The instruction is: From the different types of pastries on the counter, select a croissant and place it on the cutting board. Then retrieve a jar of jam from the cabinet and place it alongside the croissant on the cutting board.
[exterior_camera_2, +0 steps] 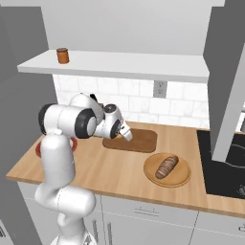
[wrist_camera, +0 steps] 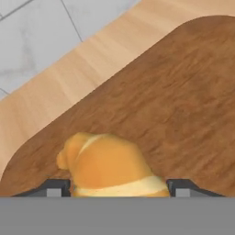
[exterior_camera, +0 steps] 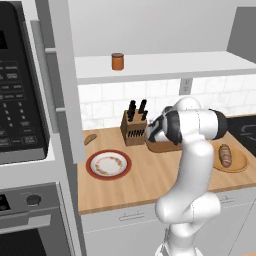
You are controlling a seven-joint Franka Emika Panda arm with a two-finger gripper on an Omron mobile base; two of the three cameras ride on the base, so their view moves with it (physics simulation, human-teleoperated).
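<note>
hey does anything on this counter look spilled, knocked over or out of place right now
Nothing stands out. The jam jar stands upright on the shelf, the knife block and plate sit level, and the croissant sits between the gripper's fingertips over the cutting board.

Wooden counter [exterior_camera_2: 119,170] carries cutting board [exterior_camera_2: 143,140], red-rimmed plate [exterior_camera: 108,164], knife block [exterior_camera: 133,129], bread platter [exterior_camera_2: 167,170].

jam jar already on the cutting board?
No. The jam jar stands on the open shelf above the counter, well away from the cutting board.
</note>
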